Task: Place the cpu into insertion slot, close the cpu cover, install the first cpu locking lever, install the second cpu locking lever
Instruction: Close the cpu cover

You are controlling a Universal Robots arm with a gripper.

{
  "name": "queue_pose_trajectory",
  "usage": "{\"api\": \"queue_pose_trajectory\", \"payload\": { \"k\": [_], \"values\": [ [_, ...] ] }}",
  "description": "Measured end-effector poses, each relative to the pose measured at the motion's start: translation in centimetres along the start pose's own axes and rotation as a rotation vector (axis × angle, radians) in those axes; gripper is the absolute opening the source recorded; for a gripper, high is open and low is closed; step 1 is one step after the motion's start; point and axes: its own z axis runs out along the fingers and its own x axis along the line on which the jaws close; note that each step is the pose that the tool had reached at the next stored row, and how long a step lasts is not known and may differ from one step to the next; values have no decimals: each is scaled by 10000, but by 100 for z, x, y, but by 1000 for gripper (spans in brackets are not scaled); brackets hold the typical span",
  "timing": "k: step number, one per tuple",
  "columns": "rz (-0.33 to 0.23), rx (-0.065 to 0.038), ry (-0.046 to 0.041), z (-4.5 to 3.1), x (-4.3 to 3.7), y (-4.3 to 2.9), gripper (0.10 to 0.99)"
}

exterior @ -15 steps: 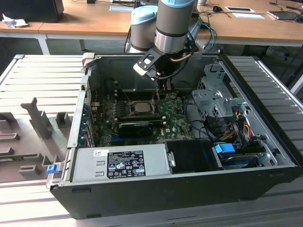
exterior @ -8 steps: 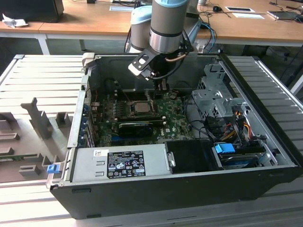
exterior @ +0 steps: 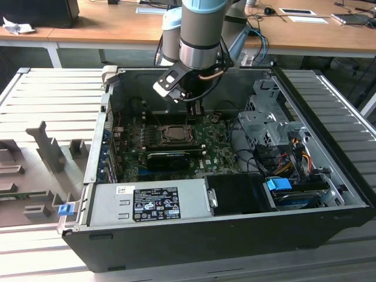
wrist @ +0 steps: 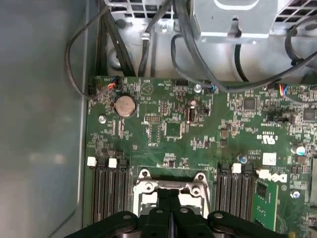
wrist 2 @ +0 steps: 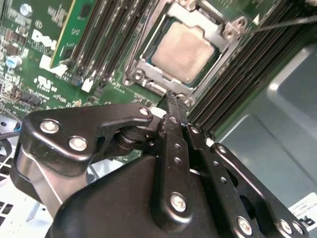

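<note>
Reaches down into the open computer case (exterior: 235,235) on the grey slatted worktop (exterior: 53,88), with the gripper (exterior: 192,108) low over the green motherboard (exterior: 220,155), just beyond the insertion slot (exterior: 176,135) in the exterior view. Presses the fingers (wrist 2: 174,134) together, clenched on nothing, tips right at the edge of the cpu cover (wrist 2: 225,42) in the second wrist view. Finds the cpu (wrist 2: 184,49) seated flat in the slot, its dull grey top framed by the window of the cover lying down over it. Sends a thin metal rod (wrist 2: 282,24) out from one corner of the cover, across the black memory slots (wrist 2: 247,79); hard to tell whether latched. In the first wrist view, sets the closed fingertips over the cover's silver frame, well apart from the round coin cell (wrist: 125,105).
</note>
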Motion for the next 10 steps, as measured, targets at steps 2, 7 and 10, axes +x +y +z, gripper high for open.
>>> {"api": "queue_pose_trajectory", "payload": {
  "k": [2, 7, 10],
  "values": [
    [1, -3, 4, 5, 7, -131, 106],
    [1, -3, 3, 5, 15, -315, 106],
    [3, -3, 3, 4, 18, -372, 106]
  ]
}}
